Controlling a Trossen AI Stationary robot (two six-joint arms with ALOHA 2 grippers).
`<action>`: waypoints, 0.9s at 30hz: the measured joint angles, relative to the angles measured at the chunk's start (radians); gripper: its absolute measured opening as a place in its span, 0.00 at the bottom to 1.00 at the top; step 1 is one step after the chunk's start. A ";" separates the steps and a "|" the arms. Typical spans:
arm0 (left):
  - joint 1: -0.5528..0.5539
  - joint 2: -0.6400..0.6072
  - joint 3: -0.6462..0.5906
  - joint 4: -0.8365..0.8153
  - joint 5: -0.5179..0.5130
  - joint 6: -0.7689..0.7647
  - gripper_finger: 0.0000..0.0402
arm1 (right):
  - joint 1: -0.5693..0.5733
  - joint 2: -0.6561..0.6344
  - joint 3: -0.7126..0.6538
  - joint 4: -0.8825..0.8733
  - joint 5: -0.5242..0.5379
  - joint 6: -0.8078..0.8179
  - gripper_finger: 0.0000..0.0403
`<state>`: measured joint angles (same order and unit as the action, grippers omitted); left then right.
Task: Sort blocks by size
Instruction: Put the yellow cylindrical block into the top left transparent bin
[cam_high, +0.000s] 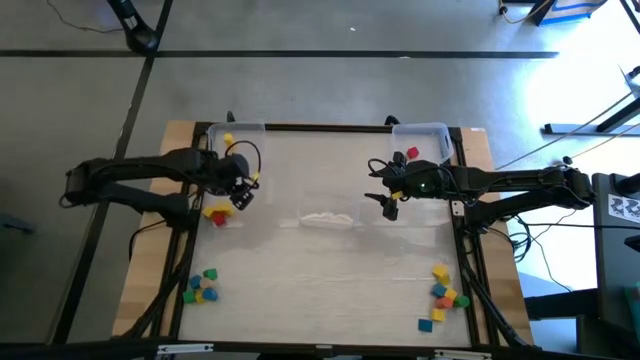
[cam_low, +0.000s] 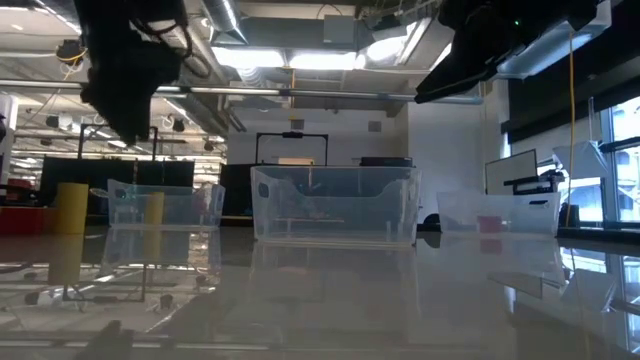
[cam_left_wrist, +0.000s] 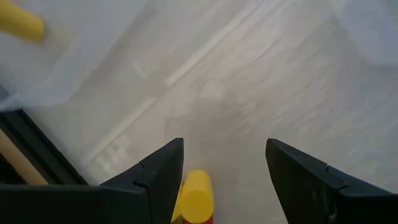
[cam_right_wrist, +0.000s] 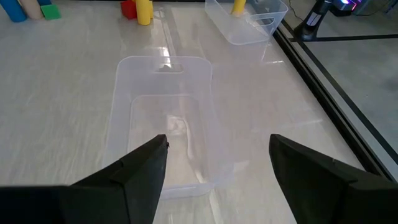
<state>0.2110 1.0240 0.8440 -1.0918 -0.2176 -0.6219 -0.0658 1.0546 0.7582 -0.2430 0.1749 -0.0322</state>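
A yellow block (cam_left_wrist: 196, 194) is seen just below the left gripper's (cam_left_wrist: 224, 165) partly open jaws; being small, hard and light, it should be pinched on its flat sides.

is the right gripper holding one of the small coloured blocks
No, the right gripper is open and empty, hovering to the right of the clear plastic bin at mid-table.

In the left wrist view, the yellow block (cam_left_wrist: 196, 196) between the left gripper's (cam_left_wrist: 225, 180) spread fingers is cut by the picture's edge, and only a sliver of the red block (cam_left_wrist: 180, 218) beneath it shows. Another yellow piece (cam_left_wrist: 22, 23) is cropped and blurred. From above, the near-left pile (cam_high: 201, 287) and near-right pile (cam_high: 443, 296) are too small to size (colours alone read). The middle bin (cam_high: 325, 218) plainly shows.
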 joint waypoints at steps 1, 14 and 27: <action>-0.006 0.001 -0.013 0.001 0.000 -0.007 0.53 | 0.000 0.000 0.000 0.000 0.000 0.000 0.70; -0.077 0.002 -0.130 0.004 0.035 -0.091 0.53 | 0.000 0.000 0.000 -0.001 0.000 0.000 0.70; -0.142 0.001 -0.225 0.004 0.035 -0.163 0.53 | 0.000 0.016 0.000 0.000 0.009 -0.001 0.70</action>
<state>0.0694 1.0254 0.6189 -1.0879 -0.1822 -0.7852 -0.0654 1.0703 0.7582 -0.2429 0.1844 -0.0329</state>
